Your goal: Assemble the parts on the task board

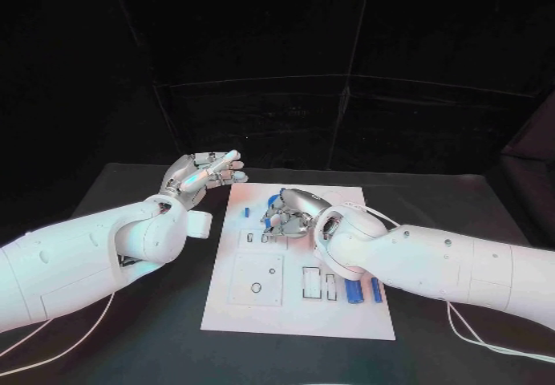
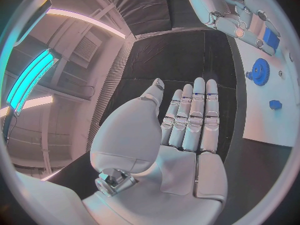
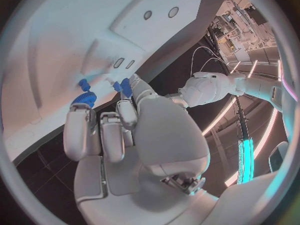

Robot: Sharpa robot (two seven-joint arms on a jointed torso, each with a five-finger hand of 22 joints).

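Note:
The white task board (image 1: 298, 309) lies in the middle of the black table. My right hand (image 1: 289, 215) hovers over its far part with the fingers curled down. In the right wrist view its fingertips pinch a small blue part (image 3: 124, 87); the same blue part (image 2: 270, 37) shows beside that hand in the left wrist view. A blue gear (image 3: 84, 99) and a small blue piece (image 3: 84, 84) sit on the board just beyond those fingers. My left hand (image 1: 206, 176) is raised off the board's far left corner, flat, fingers (image 2: 199, 110) straight and holding nothing.
Two blue bars (image 1: 354, 290) lie on the board's near right, partly under my right forearm (image 1: 428, 269). A small blue peg (image 1: 245, 212) stands near the board's left edge. Rectangular recesses (image 1: 257, 278) mark the board's near half. Bare black table surrounds the board.

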